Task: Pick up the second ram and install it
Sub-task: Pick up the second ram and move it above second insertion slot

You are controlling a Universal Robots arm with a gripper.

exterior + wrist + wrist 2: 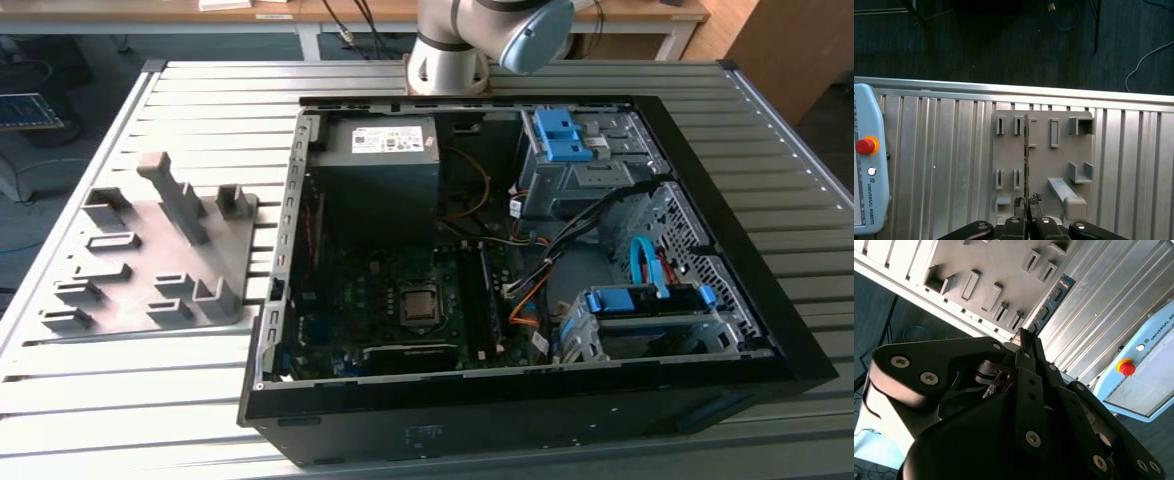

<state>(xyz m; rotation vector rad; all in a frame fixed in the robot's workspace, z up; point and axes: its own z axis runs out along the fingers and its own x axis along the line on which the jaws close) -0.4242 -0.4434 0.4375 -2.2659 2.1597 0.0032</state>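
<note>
Pick-up done; installation outstanding.
I am seeing the gripper (1027, 204) clamping one end of the second ram (1025, 150), which is showing edge-on over the grey holder (1059, 165) on the slatted surface (944, 165). I am judging the stick lifted out of its slot. The open computer case (534, 425) is not yet receiving it.

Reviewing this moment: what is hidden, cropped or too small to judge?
First wrist view: the second ram is edge-on, so its faces and label cannot be seen; the fingers cover its near end.
Second wrist view: the gripper body hides the ram's held end.
Exterior view: the motherboard slots are too dark and small to tell whether any stick is seated.
Exterior view: the top edge cuts off the arm.
</note>
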